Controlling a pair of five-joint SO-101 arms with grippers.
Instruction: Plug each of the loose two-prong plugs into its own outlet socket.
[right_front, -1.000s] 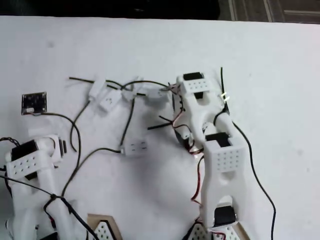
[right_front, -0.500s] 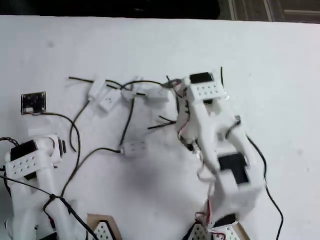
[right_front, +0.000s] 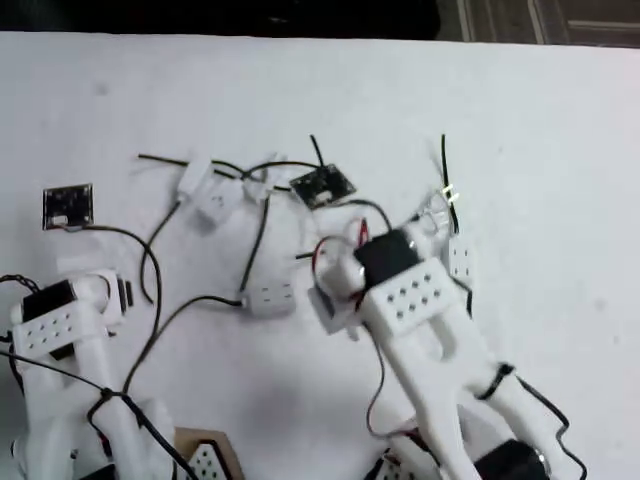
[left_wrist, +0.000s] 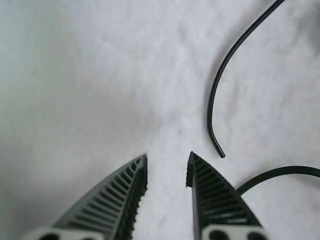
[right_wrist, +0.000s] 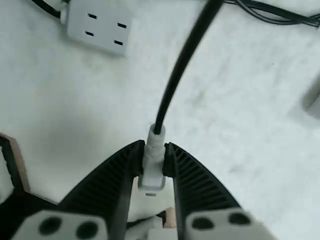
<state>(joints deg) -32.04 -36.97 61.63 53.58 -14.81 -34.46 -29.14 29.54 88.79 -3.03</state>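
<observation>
From above, three white outlets lie on the bench (right_front: 560, 120): the middle block (right_front: 270, 296) toward the near edge, the far block (right_front: 218, 204) left of centre, and the right block (right_front: 460, 258) beside the right arm (right_front: 410, 295).

At the left wrist, the left fingers (left_wrist: 125, 195) stand apart over bare bench, with two black cords (left_wrist: 215, 100) near them.

At the right wrist, the right fingers (right_wrist: 115, 175) are clamped on one white plug (right_wrist: 152, 157). One outlet block (right_wrist: 97, 29) lies apart beyond the tips.

The right arm has swung back from the far tangle of cords and turned toward the socket strip (right_front: 270, 296); its hand (right_wrist: 152, 146) now pinches a plug (right_wrist: 151, 172) near that strip.
</observation>
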